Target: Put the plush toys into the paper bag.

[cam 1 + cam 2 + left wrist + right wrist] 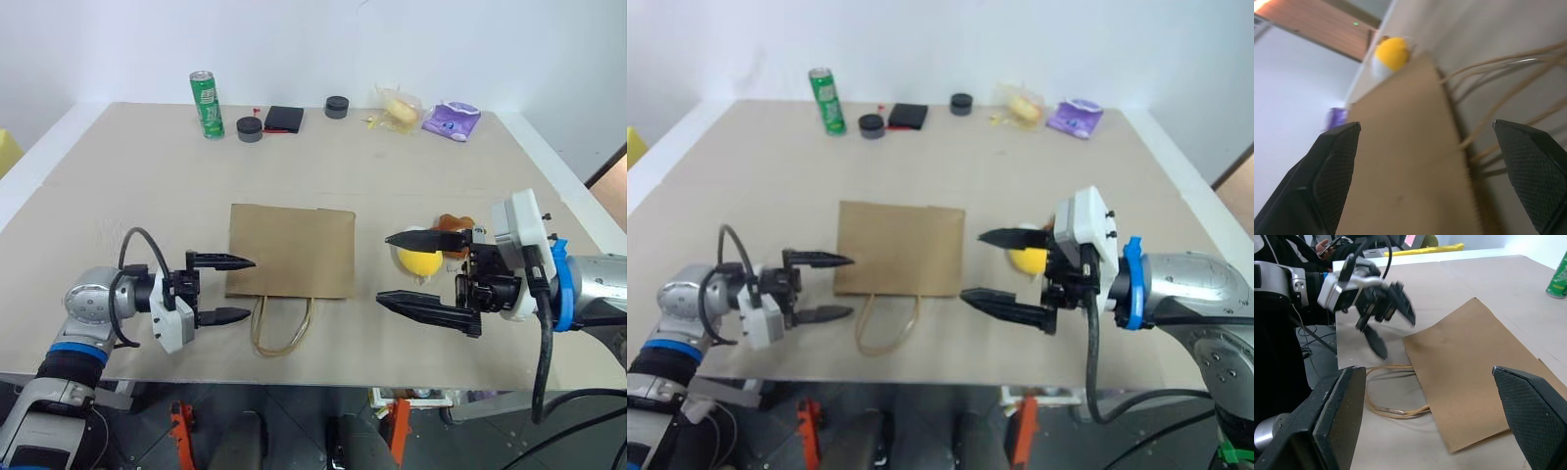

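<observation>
left end effector (227, 289) hangs at the near bench edge with its fingers spread apart and empty, pointing across at the paper bag (291, 251). the bag lies flat just ahead of those fingertips, its mouth on the near side, and the twisted-cord handles (281, 327) loop out beside the lower finger. right end effector (409, 271) faces it from the other side, fingers likewise wide apart and holding nothing.

beyond the right end effector's upper finger, the yellow and white plush toy (419, 261) rests on the bench (147, 176), partly hidden by that finger. the brown plush toy (453, 227) sits just past it, touching or nearly touching; which cannot be told. both toys are beside the bag, neither inside it.

judgement on handling: the toys look light and soft, likely to compress under a pinch, so a hold across the middle of the body should serve. the bag is thin, creased paper, light and prone to sliding; its flat mouth probably needs lifting by the upper edge or a handle before anything goes in.

far beyond both end effectors, along the back of the bench, stand a green can (206, 104), two black caps (249, 128), a black wallet (284, 118), a clear-wrapped snack (399, 109) and a purple packet (452, 120).
</observation>
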Robot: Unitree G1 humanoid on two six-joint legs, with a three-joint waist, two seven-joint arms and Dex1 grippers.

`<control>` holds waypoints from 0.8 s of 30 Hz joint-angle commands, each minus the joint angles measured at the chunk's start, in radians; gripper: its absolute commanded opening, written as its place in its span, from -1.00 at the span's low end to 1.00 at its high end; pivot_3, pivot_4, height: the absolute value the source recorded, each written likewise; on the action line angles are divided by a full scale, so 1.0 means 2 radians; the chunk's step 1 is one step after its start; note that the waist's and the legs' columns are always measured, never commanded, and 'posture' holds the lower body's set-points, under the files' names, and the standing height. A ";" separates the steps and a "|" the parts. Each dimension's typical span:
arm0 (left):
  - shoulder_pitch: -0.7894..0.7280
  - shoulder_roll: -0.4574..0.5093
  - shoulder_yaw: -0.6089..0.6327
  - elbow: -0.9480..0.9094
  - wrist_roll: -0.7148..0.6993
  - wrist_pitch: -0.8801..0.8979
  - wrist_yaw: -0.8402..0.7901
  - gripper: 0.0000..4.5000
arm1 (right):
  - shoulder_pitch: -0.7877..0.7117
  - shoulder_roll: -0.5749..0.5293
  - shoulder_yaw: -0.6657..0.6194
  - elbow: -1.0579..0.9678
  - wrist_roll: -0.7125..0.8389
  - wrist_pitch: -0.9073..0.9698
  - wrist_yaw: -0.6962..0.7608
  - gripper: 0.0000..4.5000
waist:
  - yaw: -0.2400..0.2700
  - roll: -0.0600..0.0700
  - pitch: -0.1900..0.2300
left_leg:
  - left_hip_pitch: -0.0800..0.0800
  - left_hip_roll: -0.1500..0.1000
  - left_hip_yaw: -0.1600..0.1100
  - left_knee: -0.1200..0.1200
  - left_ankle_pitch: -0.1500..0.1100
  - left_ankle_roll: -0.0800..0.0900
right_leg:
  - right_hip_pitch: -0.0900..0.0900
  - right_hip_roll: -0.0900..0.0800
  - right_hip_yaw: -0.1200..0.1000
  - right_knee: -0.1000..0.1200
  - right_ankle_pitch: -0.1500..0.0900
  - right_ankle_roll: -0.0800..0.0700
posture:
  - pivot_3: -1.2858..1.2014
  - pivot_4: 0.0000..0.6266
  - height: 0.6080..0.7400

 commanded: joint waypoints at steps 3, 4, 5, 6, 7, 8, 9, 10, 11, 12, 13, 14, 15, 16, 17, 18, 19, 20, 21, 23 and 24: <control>-0.015 -0.013 -0.023 0.014 0.026 -0.013 0.037 0.99 | 0.002 -0.001 -0.013 -0.018 0.012 -0.007 -0.010 1.00 | 0.000 0.000 0.000 | 0.000 0.001 0.000 0.000 0.000 0.000 | 0.000 0.001 0.000 0.000 0.000 -0.002 | 0.03 -0.52 1.00; -0.017 -0.016 -0.025 0.017 0.032 -0.014 0.042 0.99 | 0.002 -0.001 -0.015 -0.018 0.014 -0.006 -0.013 1.00 | 0.000 0.000 0.000 | 0.000 0.001 0.000 0.000 0.000 0.000 | 0.000 0.001 0.000 0.000 0.000 -0.002 | 0.03 -0.52 1.00; -0.020 -0.019 -0.028 0.020 0.036 -0.013 0.048 0.99 | 0.002 -0.001 -0.016 -0.018 0.017 -0.005 -0.016 1.00 | 0.000 0.000 0.000 | 0.000 0.002 0.001 0.000 0.000 0.000 | 0.000 0.001 0.000 0.000 0.000 -0.002 | 0.03 -0.52 1.00; -0.023 -0.023 -0.032 0.022 0.042 -0.013 0.054 0.99 | 0.002 -0.002 -0.017 -0.018 0.017 -0.005 -0.018 1.00 | 0.000 0.000 0.000 | 0.000 0.002 0.001 0.000 0.000 0.000 | 0.000 0.001 0.000 0.000 0.000 -0.002 | 0.03 -0.52 1.00; -0.025 -0.027 -0.037 0.022 0.045 -0.014 0.059 0.99 | 0.001 -0.003 -0.017 -0.019 0.019 -0.004 -0.021 1.00 | 0.000 0.000 0.000 | 0.000 0.002 0.001 0.000 0.000 0.000 | 0.000 0.002 0.000 0.000 0.000 -0.002 | 0.03 -0.52 1.00; -0.027 -0.031 -0.041 0.021 0.047 -0.013 0.065 0.99 | 0.001 -0.003 -0.017 -0.019 0.020 -0.004 -0.023 1.00 | 0.000 0.000 0.000 | 0.000 0.003 0.001 0.000 0.000 0.000 | 0.000 0.002 0.000 0.000 0.000 -0.002 | 0.03 -0.52 1.00; -0.029 -0.034 -0.046 0.019 0.048 -0.013 0.069 0.99 | 0.001 -0.003 -0.016 -0.020 0.021 -0.004 -0.025 1.00 | 0.000 0.000 0.000 | 0.000 0.003 0.002 0.000 0.000 0.000 | 0.000 0.002 0.000 0.000 0.000 -0.002 | 0.03 -0.52 1.00; -0.029 -0.036 -0.050 0.018 0.049 -0.012 0.073 0.99 | 0.001 -0.004 -0.016 -0.020 0.022 -0.004 -0.026 1.00 | 0.000 0.000 0.000 | 0.000 0.004 0.003 0.000 0.000 0.000 | 0.000 0.002 0.000 0.000 0.000 -0.002 | 0.03 -0.52 1.00; -0.029 -0.038 -0.054 0.017 0.049 -0.010 0.076 0.99 | 0.001 -0.004 -0.016 -0.021 0.024 -0.004 -0.028 1.00 | 0.000 0.000 0.000 | 0.000 0.004 0.003 0.000 0.000 0.000 | 0.000 0.002 0.000 0.000 0.000 -0.002 | 0.03 -0.52 1.00; -0.029 -0.038 -0.058 0.016 0.047 -0.009 0.079 0.99 | 0.001 -0.004 -0.016 -0.021 0.026 -0.003 -0.031 1.00 | 0.000 0.000 0.000 | 0.000 0.004 0.004 0.000 0.000 0.000 | 0.000 0.002 0.000 0.000 0.000 -0.002 | 0.03 -0.52 1.00; -0.029 -0.039 -0.063 0.016 0.045 -0.004 0.080 0.76 | 0.001 -0.004 -0.016 -0.021 0.026 -0.003 -0.033 1.00 | 0.000 0.000 0.000 | 0.000 0.004 0.004 0.000 0.000 0.000 | -0.001 0.002 0.001 0.000 0.000 -0.002 | 0.03 -0.52 1.00; -0.029 -0.039 -0.066 0.017 0.044 -0.001 0.082 0.60 | 0.001 -0.004 -0.016 -0.021 0.027 -0.003 -0.035 1.00 | 0.000 0.000 0.000 | 0.000 0.004 0.004 0.000 0.000 0.000 | -0.001 0.002 0.001 0.000 0.000 -0.002 | 0.03 -0.52 1.00; -0.030 -0.039 -0.068 0.017 0.045 0.001 0.085 0.38 | 0.001 -0.005 -0.016 -0.021 0.028 -0.003 -0.036 1.00 | 0.000 0.000 0.000 | 0.000 0.004 0.004 0.000 0.000 0.000 | -0.001 0.002 0.001 0.000 0.000 -0.002 | 0.03 -0.52 1.00; -0.031 -0.039 -0.070 0.017 0.045 0.004 0.087 0.18 | 0.001 -0.005 -0.015 -0.021 0.028 -0.003 -0.038 1.00 | 0.000 0.000 0.000 | 0.000 0.004 0.004 0.000 0.000 0.000 | -0.001 0.002 0.001 0.000 0.000 -0.002 | 0.03 -0.52 1.00; -0.032 -0.040 -0.072 0.017 0.045 0.007 0.089 0.05 | 0.001 -0.004 -0.015 -0.022 0.029 -0.003 -0.039 1.00 | 0.000 0.000 0.000 | 0.000 0.004 0.004 0.000 0.000 0.000 | -0.001 0.002 0.001 0.000 0.000 -0.002 | 0.03 -0.52 1.00; -0.033 -0.040 -0.073 0.017 0.044 0.010 0.092 -0.21 | 0.002 -0.004 -0.015 -0.022 0.030 -0.003 -0.042 1.00 | 0.000 0.000 0.000 | 0.000 0.004 0.004 0.000 0.000 0.000 | -0.001 0.002 0.001 0.000 0.000 -0.002 | 0.03 -0.52 1.00; -0.034 -0.040 -0.074 0.017 0.042 0.013 0.093 -0.42 | 0.003 -0.003 -0.016 -0.023 0.031 -0.003 -0.044 1.00 | 0.000 0.000 0.000 | 0.000 0.004 0.004 0.000 0.000 0.000 | -0.001 0.002 0.001 0.000 0.000 -0.002 | 0.03 -0.52 1.00; -0.034 -0.040 -0.074 0.017 0.040 0.015 0.095 -0.67 | 0.004 -0.002 -0.016 -0.023 0.031 -0.003 -0.045 1.00 | 0.000 0.000 0.000 | 0.000 0.004 0.004 0.000 0.000 0.000 | -0.001 0.002 0.001 0.000 0.000 -0.002 | 0.03 -0.52 1.00; -0.034 -0.041 -0.074 0.015 0.037 0.022 0.096 -0.90 | 0.006 -0.001 -0.016 -0.024 0.031 -0.004 -0.048 1.00 | 0.000 0.000 0.000 | 0.000 0.004 0.004 0.000 0.000 0.000 | -0.001 0.002 0.001 0.000 0.000 -0.002 | 0.03 -0.52 1.00; -0.033 -0.044 -0.071 0.007 0.026 0.045 0.100 -0.99 | 0.012 0.004 -0.014 -0.024 0.029 -0.005 -0.055 1.00 | 0.000 0.000 0.000 | 0.000 0.004 0.005 0.000 0.000 0.000 | -0.001 0.002 0.001 0.000 0.000 -0.002 | 0.03 -0.52 1.00; -0.032 -0.047 -0.068 0.000 0.018 0.063 0.103 -0.99 | 0.017 0.007 -0.012 -0.024 0.027 -0.006 -0.060 1.00 | 0.000 0.000 0.000 | 0.000 0.004 0.005 0.000 0.000 0.000 | -0.001 0.002 0.001 0.000 0.000 -0.002 | 0.03 -0.52 1.00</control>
